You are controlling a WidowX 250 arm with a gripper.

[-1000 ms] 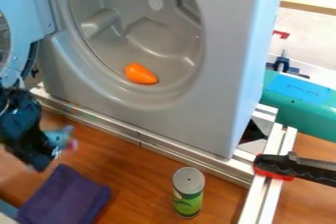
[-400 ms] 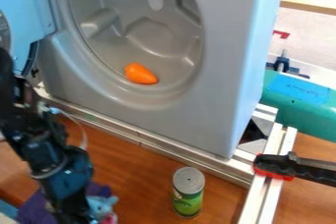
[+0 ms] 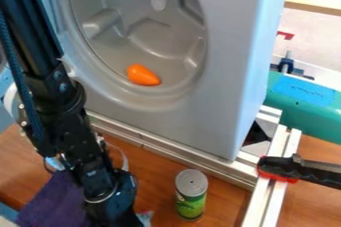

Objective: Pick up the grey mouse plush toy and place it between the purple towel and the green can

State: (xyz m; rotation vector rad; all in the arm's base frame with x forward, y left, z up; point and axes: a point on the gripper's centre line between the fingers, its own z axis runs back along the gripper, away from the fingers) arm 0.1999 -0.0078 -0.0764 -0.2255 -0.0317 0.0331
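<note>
One can (image 3: 191, 195), one cloth (image 3: 57, 203)

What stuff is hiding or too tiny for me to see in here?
In the camera view:
The light blue thing: the black arm and bottom edge hide the rest.
The purple cloth: part is behind the arm.
The blue tape: its writing is too small to read.
The gray drum: the top edge cuts it off.
</note>
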